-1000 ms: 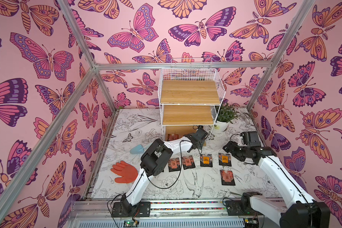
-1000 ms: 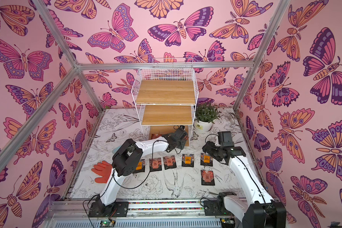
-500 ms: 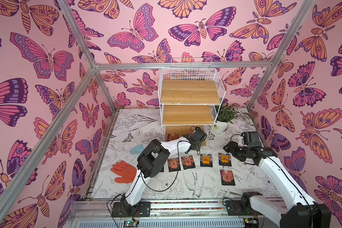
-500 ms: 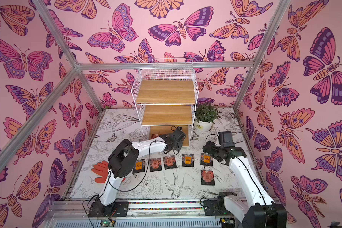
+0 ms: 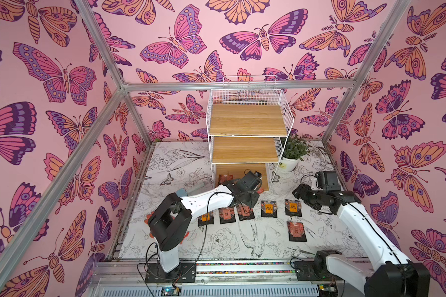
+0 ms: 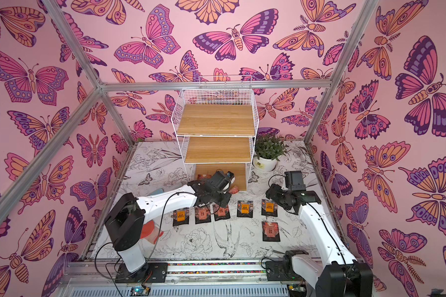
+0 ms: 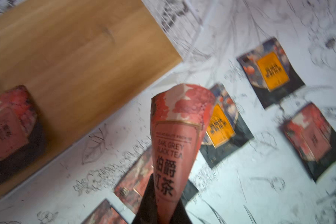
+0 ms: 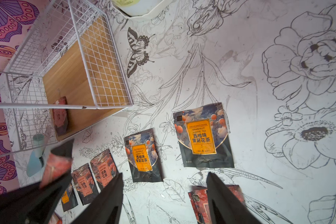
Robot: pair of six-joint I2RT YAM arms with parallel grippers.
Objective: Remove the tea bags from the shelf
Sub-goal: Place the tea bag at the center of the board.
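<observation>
Tea bag [image 7: 175, 139] reading "EARL GREY BLACK TEA" is pinched in the closed left jaws, a second tea bag [image 7: 10, 126] lies beyond them on the shelf [image 7: 76, 58], and "GRAPEFRUIT JASMINE TEA" sachets [image 8: 202, 135] lie ahead of the open, empty right jaws.

Bright, even light in both top views, soft shadow beneath the shelf [image 5: 247, 120], wide-angle bowing toward the picture edges, left wrist view smeared with blur, right wrist view sharp near the shelf
</observation>
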